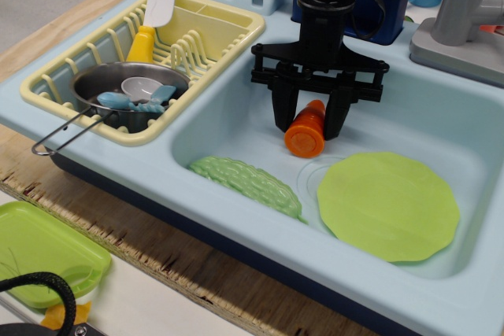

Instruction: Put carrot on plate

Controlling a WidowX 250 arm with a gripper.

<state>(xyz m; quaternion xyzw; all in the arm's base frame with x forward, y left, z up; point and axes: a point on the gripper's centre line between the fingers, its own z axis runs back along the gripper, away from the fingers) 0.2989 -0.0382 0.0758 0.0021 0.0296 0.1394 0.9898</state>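
A: Where's the carrot (306, 129)?
B: Centre of frame, lying in the sink (236, 120), wide flat end toward us, just upper left of the plate (387, 205), not touching it

A: Gripper (308, 126)?
B: Black fingers closed in against both sides of the carrot, looks clamped. Bumpy green vegetable (247, 184) lower left
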